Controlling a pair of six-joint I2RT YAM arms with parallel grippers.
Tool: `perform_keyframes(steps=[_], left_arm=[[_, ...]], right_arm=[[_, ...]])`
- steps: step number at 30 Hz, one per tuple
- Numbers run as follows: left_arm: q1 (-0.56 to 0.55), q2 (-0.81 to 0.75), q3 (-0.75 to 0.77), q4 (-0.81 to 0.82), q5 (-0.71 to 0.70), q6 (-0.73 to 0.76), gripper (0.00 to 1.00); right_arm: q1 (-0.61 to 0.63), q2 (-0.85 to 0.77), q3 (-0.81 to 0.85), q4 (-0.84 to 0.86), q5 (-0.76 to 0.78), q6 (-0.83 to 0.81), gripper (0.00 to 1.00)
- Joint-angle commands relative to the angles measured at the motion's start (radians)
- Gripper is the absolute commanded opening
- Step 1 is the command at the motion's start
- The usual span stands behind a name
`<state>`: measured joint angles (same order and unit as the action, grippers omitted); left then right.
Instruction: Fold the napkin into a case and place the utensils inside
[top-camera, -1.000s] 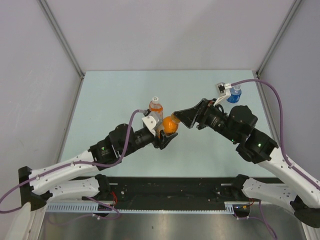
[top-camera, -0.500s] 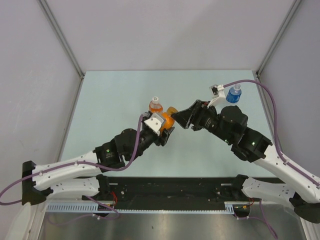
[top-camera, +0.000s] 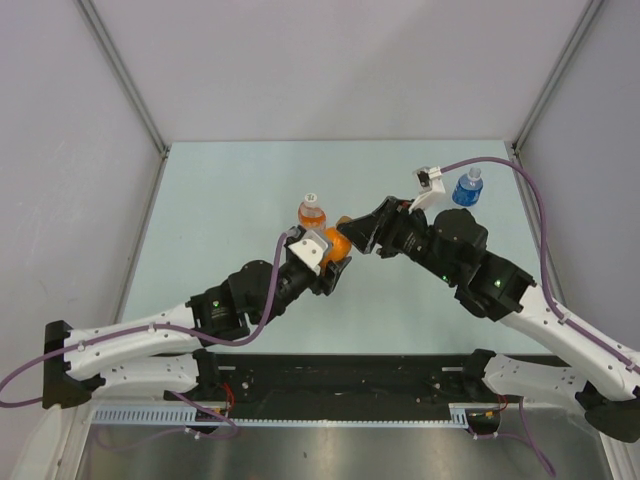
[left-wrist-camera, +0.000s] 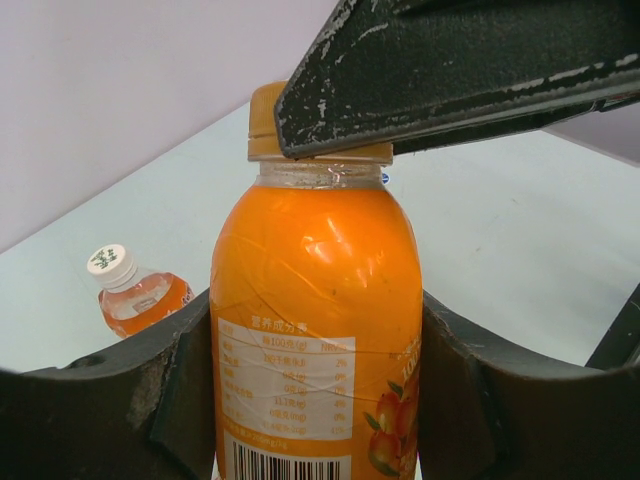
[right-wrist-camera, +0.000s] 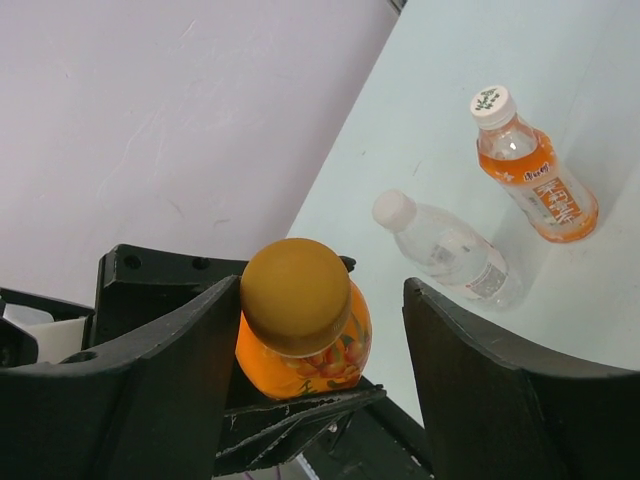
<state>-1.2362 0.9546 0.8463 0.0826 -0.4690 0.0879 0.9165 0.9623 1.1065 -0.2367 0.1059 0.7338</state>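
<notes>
Above the middle of the pale green tabletop (top-camera: 220, 190), between the two arms, is a squat plastic bottle of opaque orange juice (top-camera: 340, 243). It has a rounded shoulder, a yellow-orange screw cap and a clear neck ring. A shiny wrap label shows printed fruit, a white nutrition table and a barcode at the lower edge. Its base is held clear of the table.

The left gripper (left-wrist-camera: 315, 400) is clamped on the bottle's body. Its two black fingers (left-wrist-camera: 170, 390) press flat against opposite sides of the label, just below the shoulder.

The right gripper (right-wrist-camera: 322, 300) reaches in from the other side at cap height, with its jaws standing apart around the cap. In its own wrist view, one worn black finger (right-wrist-camera: 170, 390) lies against or just beside the cap's edge. The other finger shows a clear gap, so nothing is pinched. In the left wrist view, one of these fingers crosses in front of the cap.

Just beyond the held bottle stands a small clear bottle of orange drink with a white cap (top-camera: 312, 210). A clear white-capped bottle (right-wrist-camera: 450, 250) is near it. A small blue-labelled bottle (top-camera: 466, 188) stands well apart at the far right.
</notes>
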Motion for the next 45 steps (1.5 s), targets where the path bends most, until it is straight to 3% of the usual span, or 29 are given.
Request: perform_keyframes(steps=[1, 4, 10, 13, 16, 20, 23, 27, 34, 41, 45], left_arm=[[-0.009, -0.020, -0.001, 0.039, -0.008, 0.013, 0.00], [-0.014, -0.017, -0.007, 0.040, 0.000, 0.010, 0.00], [-0.017, -0.019, -0.010, 0.045, 0.007, 0.013, 0.00], [-0.019, -0.022, -0.009, 0.042, 0.009, 0.013, 0.00], [-0.020, -0.040, -0.009, 0.026, 0.024, 0.009, 0.00], [0.000, -0.100, -0.006, 0.005, 0.217, -0.052, 0.00], [0.079, -0.143, 0.007, 0.003, 0.519, -0.158, 0.00], [0.210, -0.172, 0.028, 0.034, 0.829, -0.281, 0.00], [0.300, -0.113, 0.086, 0.123, 1.316, -0.486, 0.00], [0.320, -0.014, 0.073, 0.395, 1.550, -0.700, 0.00], [0.320, 0.019, 0.053, 0.535, 1.604, -0.800, 0.00]], right_arm=[[0.008, 0.004, 0.032, 0.059, 0.029, 0.004, 0.69], [0.010, 0.003, 0.032, 0.065, 0.032, -0.001, 0.66], [0.013, 0.009, 0.030, 0.068, 0.026, -0.008, 0.45], [0.016, 0.010, 0.029, 0.070, 0.026, -0.014, 0.29], [0.016, 0.006, 0.024, 0.068, 0.026, -0.033, 0.01], [0.019, -0.011, 0.009, 0.102, -0.032, -0.097, 0.00], [0.022, -0.037, -0.014, 0.131, -0.081, -0.145, 0.00], [0.015, -0.080, -0.049, 0.204, -0.231, -0.200, 0.00], [0.015, -0.152, -0.109, 0.350, -0.527, -0.341, 0.00], [0.012, -0.171, -0.114, 0.401, -0.848, -0.444, 0.00], [0.002, -0.171, -0.114, 0.399, -0.931, -0.465, 0.00]])
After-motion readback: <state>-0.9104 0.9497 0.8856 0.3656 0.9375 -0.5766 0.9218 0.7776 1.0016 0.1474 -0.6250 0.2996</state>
